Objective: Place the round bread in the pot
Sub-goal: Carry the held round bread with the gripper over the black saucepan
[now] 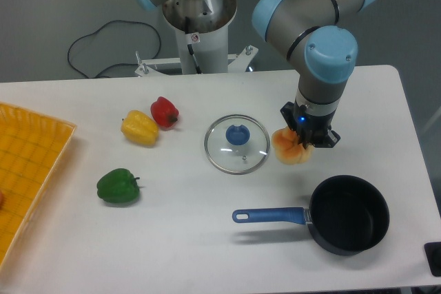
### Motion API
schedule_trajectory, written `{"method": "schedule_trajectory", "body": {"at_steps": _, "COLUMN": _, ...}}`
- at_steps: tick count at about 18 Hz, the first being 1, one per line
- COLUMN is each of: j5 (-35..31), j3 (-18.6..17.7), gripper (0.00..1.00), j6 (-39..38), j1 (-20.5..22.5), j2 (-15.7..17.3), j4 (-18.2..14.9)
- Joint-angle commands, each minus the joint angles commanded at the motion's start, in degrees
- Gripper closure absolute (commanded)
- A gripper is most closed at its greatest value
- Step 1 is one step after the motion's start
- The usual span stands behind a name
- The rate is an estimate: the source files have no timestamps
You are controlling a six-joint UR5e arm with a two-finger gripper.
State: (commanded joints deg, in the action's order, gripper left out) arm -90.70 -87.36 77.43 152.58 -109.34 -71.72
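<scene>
Pot: the black pot point(349, 214) sits near right on the table point(207, 239), blue handle pointing left.
Round bread: the round bread point(289, 148) hangs in the gripper just beyond the pot, right of the glass lid point(236, 144).
Gripper: the gripper point(307, 140) holds the bun up in the air, jaws closed around it.
Peppers: far left.

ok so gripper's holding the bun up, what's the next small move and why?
Probably carry it nearer and right, over the pot, provided the grasp holds. The gripper holds up the round bread, apparently closed on it, though the fingers are mostly hidden. The bread is beside the glass lid, and the pot is empty, nearer the camera, with the bread already high enough to clear its rim and move over.
</scene>
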Motion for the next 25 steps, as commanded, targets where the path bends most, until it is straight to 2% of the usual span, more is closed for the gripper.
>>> {"method": "schedule_trajectory", "body": {"at_steps": 3, "j5": 0.2, "j3": 1.0, "gripper": 0.92, "j6": 0.0, "j1": 0.2, "j2": -0.4, "j4": 0.2}}
{"method": "schedule_trajectory", "body": {"at_steps": 7, "j5": 0.5, "j3": 4.6, "gripper": 0.92, "j6": -0.3, "j1": 0.4, "j2": -3.3, "j4": 0.4}}
{"method": "schedule_trajectory", "body": {"at_steps": 9, "j5": 0.5, "j3": 6.4, "gripper": 0.92, "j6": -0.5, "j1": 0.4, "j2": -5.4, "j4": 2.1}}
{"method": "schedule_trajectory", "body": {"at_steps": 13, "j5": 0.4, "j3": 7.9, "gripper": 0.92, "j6": -0.2, "j1": 1.4, "j2": -8.0, "j4": 4.9}}
{"method": "schedule_trajectory", "body": {"at_steps": 20, "j5": 0.4, "j3": 11.6, "gripper": 0.92, "j6": -0.3, "j1": 1.2, "j2": -10.9, "j4": 5.5}}
{"method": "schedule_trajectory", "body": {"at_steps": 23, "j5": 0.5, "j3": 12.1, "gripper": 0.92, "j6": -0.6, "j1": 1.1, "j2": -12.7, "j4": 11.0}}
{"method": "schedule_trajectory", "body": {"at_steps": 25, "j5": 0.5, "j3": 12.9, "gripper": 0.92, "j6": -0.6, "j1": 1.1, "j2": -13.4, "j4": 11.6}}
